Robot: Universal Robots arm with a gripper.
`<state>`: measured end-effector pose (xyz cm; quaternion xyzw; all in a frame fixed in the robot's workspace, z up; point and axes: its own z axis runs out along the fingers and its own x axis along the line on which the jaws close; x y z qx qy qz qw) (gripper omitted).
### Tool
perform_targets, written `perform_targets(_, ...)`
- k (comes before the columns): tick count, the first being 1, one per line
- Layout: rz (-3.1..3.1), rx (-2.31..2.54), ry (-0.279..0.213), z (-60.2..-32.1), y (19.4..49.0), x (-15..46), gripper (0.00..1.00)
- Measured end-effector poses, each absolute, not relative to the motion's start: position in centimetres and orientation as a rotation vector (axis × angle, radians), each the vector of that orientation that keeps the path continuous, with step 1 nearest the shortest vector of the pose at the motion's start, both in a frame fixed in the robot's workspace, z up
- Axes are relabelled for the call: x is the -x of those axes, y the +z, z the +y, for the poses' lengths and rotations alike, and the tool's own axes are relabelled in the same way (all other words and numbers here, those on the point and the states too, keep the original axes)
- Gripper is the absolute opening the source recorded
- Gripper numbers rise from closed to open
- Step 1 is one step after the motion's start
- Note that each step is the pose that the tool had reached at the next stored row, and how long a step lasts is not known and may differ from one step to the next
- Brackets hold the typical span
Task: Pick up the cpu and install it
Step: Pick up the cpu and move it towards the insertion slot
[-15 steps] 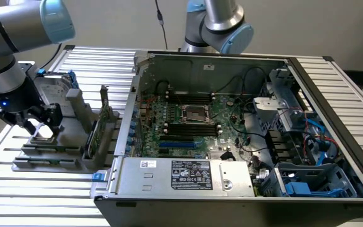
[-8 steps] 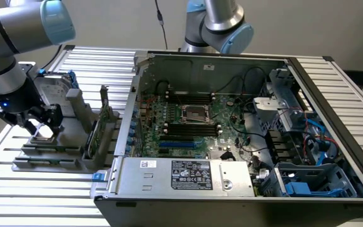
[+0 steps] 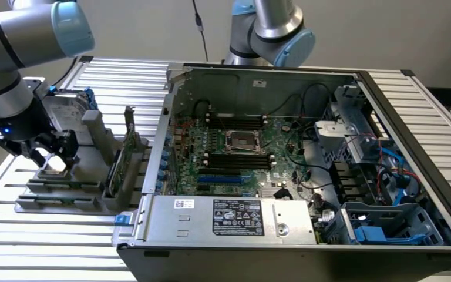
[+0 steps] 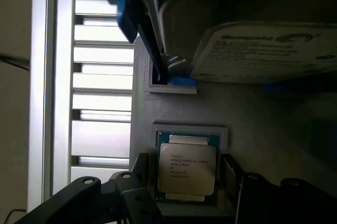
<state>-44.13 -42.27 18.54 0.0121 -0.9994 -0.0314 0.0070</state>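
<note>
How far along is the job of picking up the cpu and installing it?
Done: the claw is placed over the grey holder, straddling the cpu. In hand: the grasp itself; the claw is open and the cpu lies flat in its recess, not lifted. Left: the whole carry and install; the socket on the motherboard is yet to receive it.

Silver-grey tubular arm (image 3: 6,53) with pale blue joint caps (image 3: 73,26); black gripper (image 3: 51,154), small blue light (image 3: 6,130) above.
</note>
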Motion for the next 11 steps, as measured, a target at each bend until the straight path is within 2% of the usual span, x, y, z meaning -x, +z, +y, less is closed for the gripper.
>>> perform_targets(11, -3.121, -0.033, -0.099, -42.27, 18.45, 43.92, 0.65)
